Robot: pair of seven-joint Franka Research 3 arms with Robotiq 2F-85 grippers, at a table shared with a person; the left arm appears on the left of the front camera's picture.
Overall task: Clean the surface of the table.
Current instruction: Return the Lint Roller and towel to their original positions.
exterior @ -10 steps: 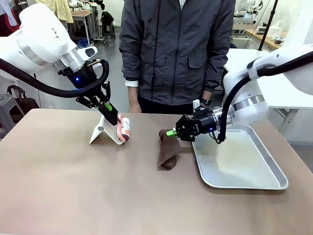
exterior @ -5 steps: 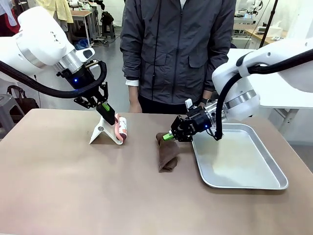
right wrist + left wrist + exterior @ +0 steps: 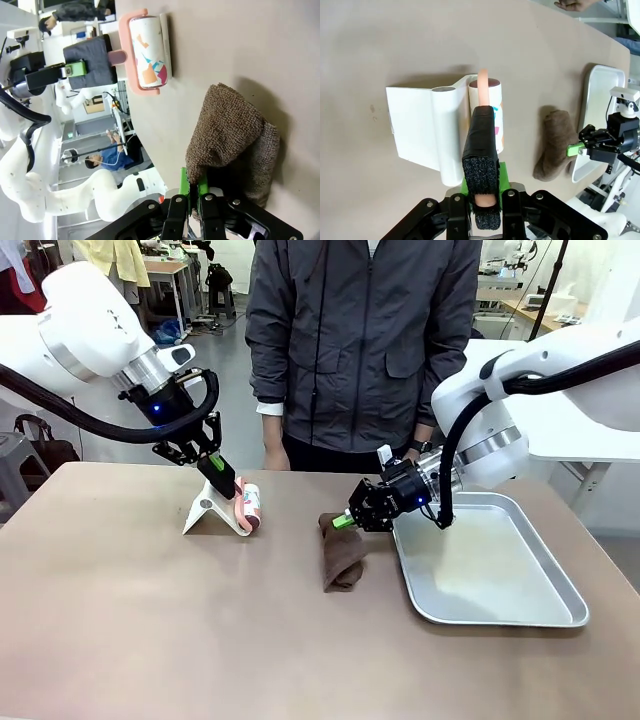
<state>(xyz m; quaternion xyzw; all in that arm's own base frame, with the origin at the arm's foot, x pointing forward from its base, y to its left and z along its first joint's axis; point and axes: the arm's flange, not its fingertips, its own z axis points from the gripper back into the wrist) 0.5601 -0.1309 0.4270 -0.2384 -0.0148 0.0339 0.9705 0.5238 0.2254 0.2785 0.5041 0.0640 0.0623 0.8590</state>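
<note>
Two claws, both busy. Left claw [image 3: 225, 483] clamped tight on pink roller handle [image 3: 483, 80], upper left of frame, beside white stand [image 3: 208, 511]. Right claw [image 3: 340, 521] pinching brown cloth [image 3: 341, 552], middle of frame, beside silver tray [image 3: 560, 580]. All on wide brown table [image 3: 150, 630], filling lower frame.

one table [image 3: 150, 640], one metal tray [image 3: 500, 610], one brown cloth [image 3: 343, 558], one lint roller [image 3: 250, 506], one white stand [image 3: 205, 512], one person [image 3: 360, 340]

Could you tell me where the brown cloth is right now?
In the front view the brown cloth lies mid-table, just left of the metal tray, its far end pinched by the right hand.
</note>
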